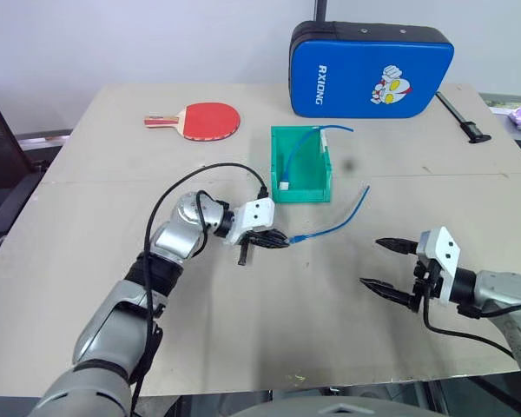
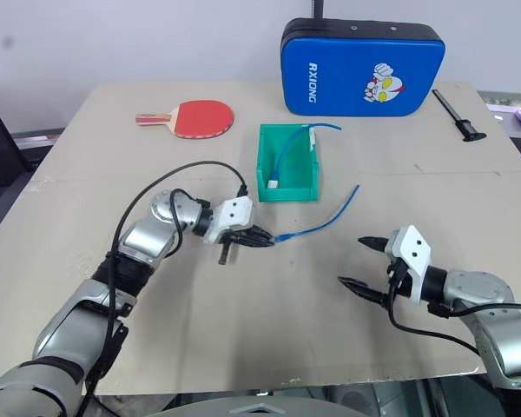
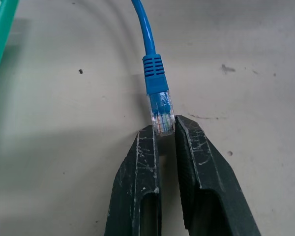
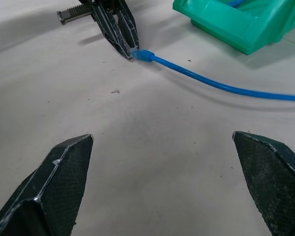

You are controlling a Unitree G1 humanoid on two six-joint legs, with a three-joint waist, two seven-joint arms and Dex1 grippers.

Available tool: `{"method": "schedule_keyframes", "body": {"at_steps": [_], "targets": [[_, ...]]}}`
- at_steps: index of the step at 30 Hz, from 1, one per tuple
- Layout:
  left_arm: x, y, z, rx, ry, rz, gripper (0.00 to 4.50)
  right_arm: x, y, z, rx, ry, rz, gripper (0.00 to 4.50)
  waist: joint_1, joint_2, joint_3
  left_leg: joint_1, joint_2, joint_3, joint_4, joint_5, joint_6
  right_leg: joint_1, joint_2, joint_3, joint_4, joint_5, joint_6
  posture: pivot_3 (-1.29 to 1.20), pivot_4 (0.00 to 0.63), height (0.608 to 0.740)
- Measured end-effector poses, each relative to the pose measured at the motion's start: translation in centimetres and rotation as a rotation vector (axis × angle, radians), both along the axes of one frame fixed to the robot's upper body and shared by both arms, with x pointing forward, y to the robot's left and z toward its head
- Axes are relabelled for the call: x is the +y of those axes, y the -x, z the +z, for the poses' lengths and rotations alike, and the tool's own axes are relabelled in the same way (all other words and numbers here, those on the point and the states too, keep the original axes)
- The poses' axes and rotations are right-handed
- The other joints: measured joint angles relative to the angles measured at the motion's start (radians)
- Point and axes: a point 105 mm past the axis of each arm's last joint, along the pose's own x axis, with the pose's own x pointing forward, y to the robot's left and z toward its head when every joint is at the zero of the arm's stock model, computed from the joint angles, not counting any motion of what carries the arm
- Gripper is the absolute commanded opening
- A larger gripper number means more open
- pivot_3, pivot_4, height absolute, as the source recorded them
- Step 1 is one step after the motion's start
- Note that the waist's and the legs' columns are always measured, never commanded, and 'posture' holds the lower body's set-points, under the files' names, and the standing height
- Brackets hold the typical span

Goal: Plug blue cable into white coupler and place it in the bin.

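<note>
Right jaws (image 1: 384, 265), lower right of frame, stand wide apart and empty over the table (image 1: 113, 174). Left jaws (image 1: 280, 240), centre frame, are clamped on the blue cable (image 1: 343, 217)'s clear plug; the cable trails up-right beside the bin (image 1: 302, 191).

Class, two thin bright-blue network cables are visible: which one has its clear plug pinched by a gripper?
The blue cable on the table, plug clamped in the left gripper; the other cable lies in the green bin.

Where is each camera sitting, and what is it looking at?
Head eyes: high, looking down on the table; both arms show.
Left wrist: along the left gripper, shut on the blue cable plug.
Right wrist: along the open right gripper, toward the bin.
Shared: both wrist views show the blue cable on the table.
</note>
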Motion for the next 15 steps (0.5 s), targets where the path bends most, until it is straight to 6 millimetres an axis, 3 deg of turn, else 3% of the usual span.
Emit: {"method": "schedule_keyframes", "body": {"at_steps": [4, 7, 10, 15], "targets": [[-2.4, 1.1, 0.5, 0.128, 0.197, 0.04, 0.03, 2.0, -0.1, 0.5, 0.062, -0.167, 0.004, 4.5, -0.001, -0.001, 0.0, -0.001, 0.002, -0.002, 0.001, 0.0, 0.0, 0.0, 0.0, -0.001, 0.001, 0.0, 0.0, 0.0, 0.15, 0.728], [-3.9, 1.3, 4.2, 0.212, 0.432, 0.08, 0.03, 3.9, -0.2, 0.4, 0.181, -0.365, -0.015, 4.5, -0.002, -0.001, 0.0, 0.0, 0.003, -0.002, 0.002, 0.0, 0.0, 0.0, 0.0, -0.001, 0.004, 0.0, 0.0, 0.0, 0.15, 0.728], [-4.5, 2.3, 6.3, 0.319, 0.549, 0.083, 0.03, 4.9, -0.6, 1.1, 0.238, -0.479, -0.006, 4.5, -0.004, -0.001, 0.0, 0.001, 0.003, -0.002, 0.002, 0.0, 0.0, 0.0, -0.001, -0.001, 0.006, 0.0, 0.0, 0.0, 0.15, 0.728], [-4.5, 3.9, 6.9, 0.48, 0.606, 0.073, 0.03, 5.5, -1.9, 4.1, 0.253, -0.684, 0.017, 4.5, -0.006, -0.001, 0.0, 0.003, 0.003, -0.002, 0.001, 0.0, 0.0, 0.0, 0.0, -0.001, 0.008, 0.0, 0.0, 0.0, 0.15, 0.728]]}}
